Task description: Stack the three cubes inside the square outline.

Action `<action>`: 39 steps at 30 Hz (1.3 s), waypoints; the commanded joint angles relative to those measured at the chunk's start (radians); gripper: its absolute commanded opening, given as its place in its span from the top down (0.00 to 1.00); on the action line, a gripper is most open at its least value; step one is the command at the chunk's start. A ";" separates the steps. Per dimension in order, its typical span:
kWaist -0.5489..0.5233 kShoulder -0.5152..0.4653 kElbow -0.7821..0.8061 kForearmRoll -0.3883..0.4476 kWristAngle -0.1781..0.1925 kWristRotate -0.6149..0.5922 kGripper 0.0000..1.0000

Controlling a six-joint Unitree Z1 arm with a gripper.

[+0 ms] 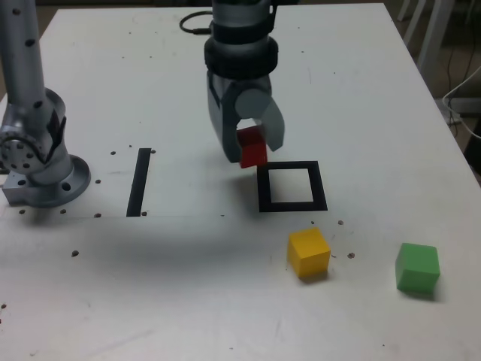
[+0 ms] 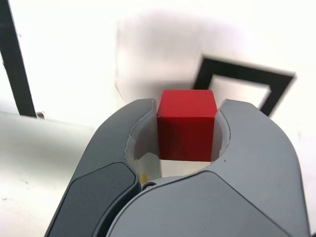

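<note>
- The gripper (image 1: 252, 147) clenches the red cube (image 1: 252, 147), centre frame, just left of the square outline (image 1: 291, 186).
- Yellow cube (image 1: 309, 252) and green cube (image 1: 418, 268) sit lower right on the table (image 1: 361, 90).

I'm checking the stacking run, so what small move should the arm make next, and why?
Probably carry the red cube toward the exterior view's right and lower it into the square outline. The gripper is shut on it just beside the empty frame's corner.
</note>
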 commanded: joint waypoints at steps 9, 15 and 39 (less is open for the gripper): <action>-0.071 0.059 -0.093 0.007 0.027 -0.018 0.76; -0.069 0.115 -0.101 -0.036 0.057 -0.018 0.75; -0.089 0.170 -0.108 -0.062 0.093 0.024 0.73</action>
